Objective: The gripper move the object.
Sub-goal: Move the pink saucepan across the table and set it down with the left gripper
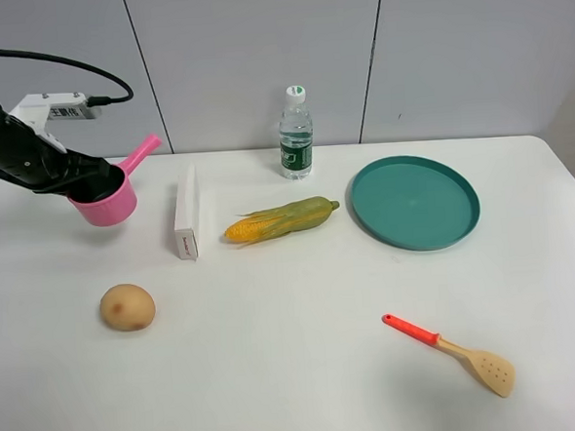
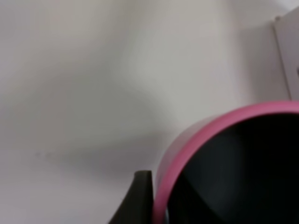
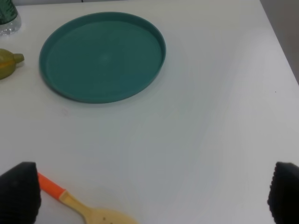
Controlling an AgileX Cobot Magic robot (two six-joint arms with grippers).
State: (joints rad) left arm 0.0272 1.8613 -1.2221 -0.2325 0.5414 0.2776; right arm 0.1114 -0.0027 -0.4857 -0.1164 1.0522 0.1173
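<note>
Two tools differ: the left tool [image 1: 92, 184] grips the rim of the glossy pink saucepan [image 1: 107, 200], just left of the slim white box [image 1: 186, 214], while the right tool [image 3: 152, 198] gapes wide, holding nothing. Right of the box lies a ribbed corn cob [image 1: 280, 220]; a round potato [image 1: 127, 307] sits front-left of it on the smooth tabletop [image 1: 278, 372].

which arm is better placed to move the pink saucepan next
Left. The left gripper grips the pink saucepan by its rim at the table's left end; the right gripper hangs open by the spatula and green plate, far off.
</note>
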